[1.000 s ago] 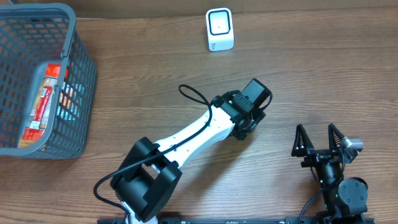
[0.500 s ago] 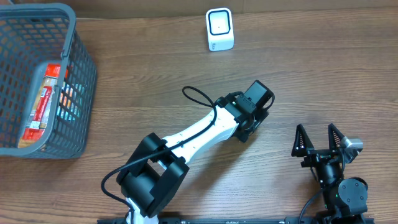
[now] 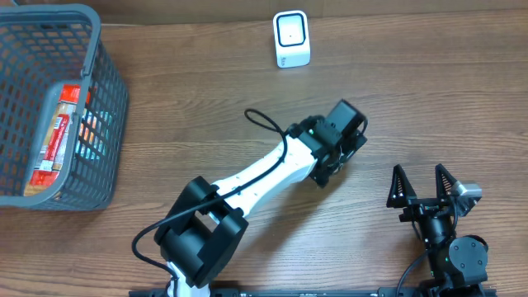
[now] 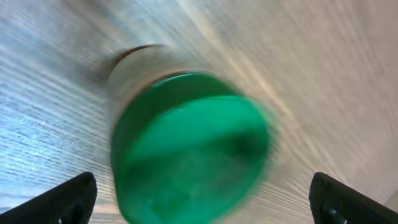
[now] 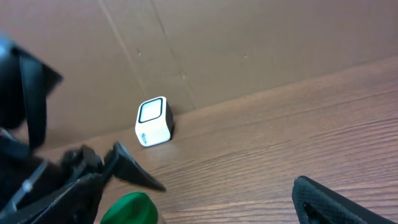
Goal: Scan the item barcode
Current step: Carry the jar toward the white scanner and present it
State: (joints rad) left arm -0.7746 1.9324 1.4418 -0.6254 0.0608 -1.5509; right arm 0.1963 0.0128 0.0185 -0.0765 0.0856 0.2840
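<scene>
The item is a jar with a green lid (image 4: 189, 146), standing on the wooden table and blurred in the left wrist view. My left gripper (image 4: 205, 202) hangs over it, open, both fingertips (image 4: 68, 199) well apart from the lid. In the overhead view the left gripper (image 3: 342, 136) hides the jar. The right wrist view shows the green lid (image 5: 130, 208) under the left gripper's fingers (image 5: 134, 171). The white scanner (image 3: 291, 39) stands at the table's far edge, also visible as the scanner (image 5: 153, 121). My right gripper (image 3: 422, 186) is open and empty near the front right. No barcode shows.
A grey mesh basket (image 3: 103, 99) sits at the far left with packaged goods (image 3: 58, 136) inside. A brown cardboard wall (image 5: 249, 43) runs behind the scanner. The left arm (image 3: 256, 177) stretches diagonally across the middle of the table.
My left gripper has spread its jaws wide and shifted slightly toward the far right. The right arm has stayed still.
</scene>
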